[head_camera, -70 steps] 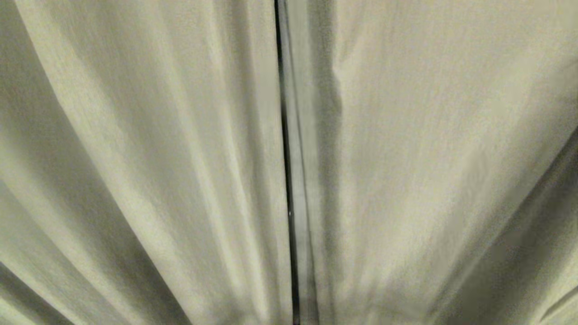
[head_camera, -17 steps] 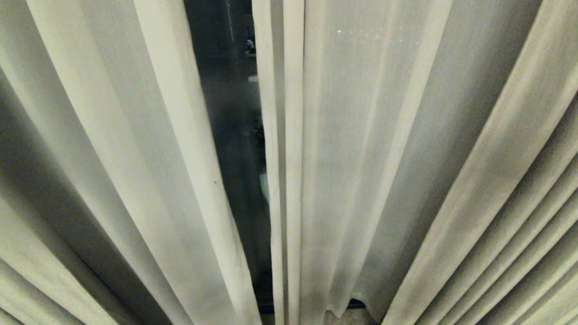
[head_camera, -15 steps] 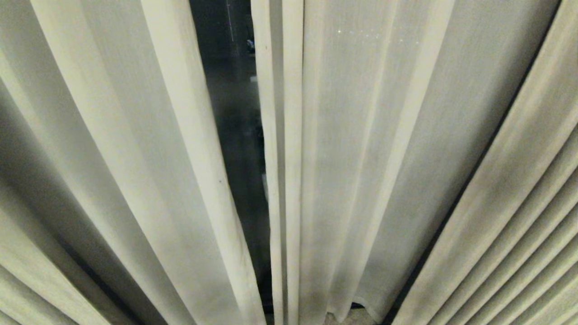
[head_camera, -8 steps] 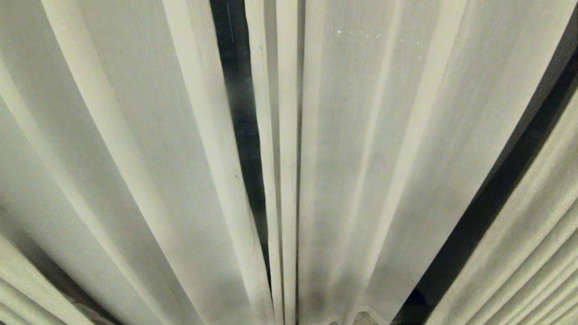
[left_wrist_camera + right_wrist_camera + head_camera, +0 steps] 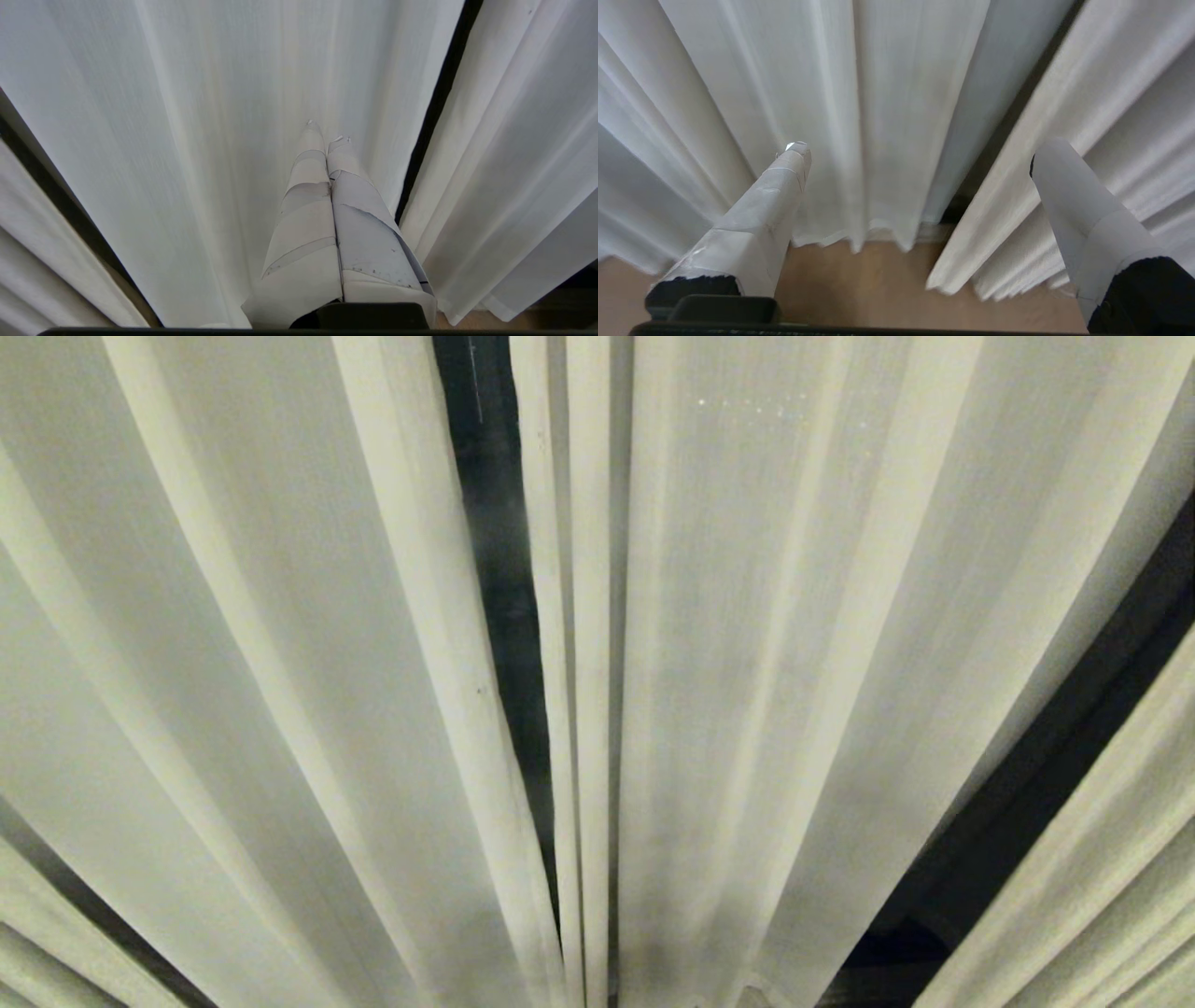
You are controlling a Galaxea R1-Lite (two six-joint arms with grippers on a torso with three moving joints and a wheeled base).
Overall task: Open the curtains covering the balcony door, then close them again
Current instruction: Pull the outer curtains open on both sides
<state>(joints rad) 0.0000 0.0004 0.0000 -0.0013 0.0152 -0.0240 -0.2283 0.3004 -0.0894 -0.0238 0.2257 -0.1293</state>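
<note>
Wood floor [image 5: 859,289]; pleated woven curtains [image 5: 280,663]; right pincer [image 5: 920,158] spread, left pincer [image 5: 327,135] pressed together.

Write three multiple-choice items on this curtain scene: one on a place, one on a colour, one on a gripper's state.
1. Where does dark glass show in the head view?
A. between the two curtain panels
B. nowhere
C. above the curtains

2. What colour are the curtains?
A. dark red
B. cream
C. blue

3. How is the right gripper?
A. shut on fabric
B. out of view
C. open, holding nothing

Answers: 1 A, the balcony door shows through the narrow gap between the panels; 2 B, every pleat is off-white; 3 C, its fingers stand wide apart before the hem.
</note>
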